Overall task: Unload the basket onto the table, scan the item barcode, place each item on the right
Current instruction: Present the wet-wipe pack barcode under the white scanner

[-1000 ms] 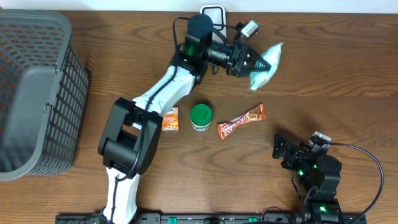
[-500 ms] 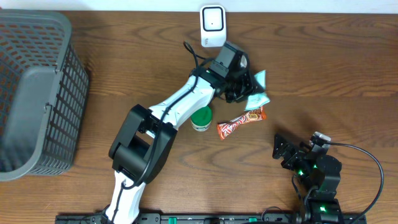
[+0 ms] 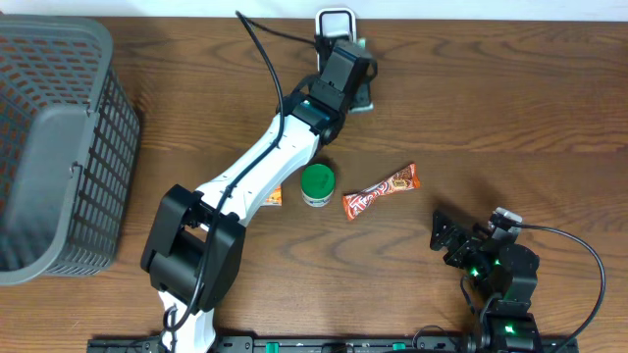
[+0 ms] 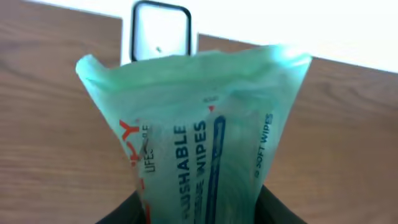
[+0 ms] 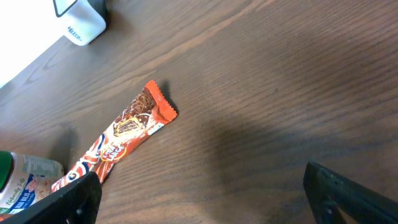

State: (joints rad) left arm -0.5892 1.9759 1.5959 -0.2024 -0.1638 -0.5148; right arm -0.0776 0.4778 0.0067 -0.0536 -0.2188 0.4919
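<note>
Left gripper (image 4: 199, 210) clamps the green wipes pack (image 4: 199, 130) upright just before the scanner (image 4: 160, 32) at the table's (image 3: 510, 98) far edge. The barcode side probably needs squaring to its window, held steady. Right gripper (image 5: 199, 183) waits wide, empty.

A dark brown wooden table (image 3: 549, 108) is filling almost the whole overhead view, its grain running left to right. Soft, even light is falling on it, and a broad faint shadow (image 5: 261, 143) is lying across the wood in the right wrist view. Beyond the far edge a bright white surface (image 4: 348, 25) is showing, wall or floor unclear. A grey mesh basket (image 3: 113, 137) is sitting at the table's left end.
</note>
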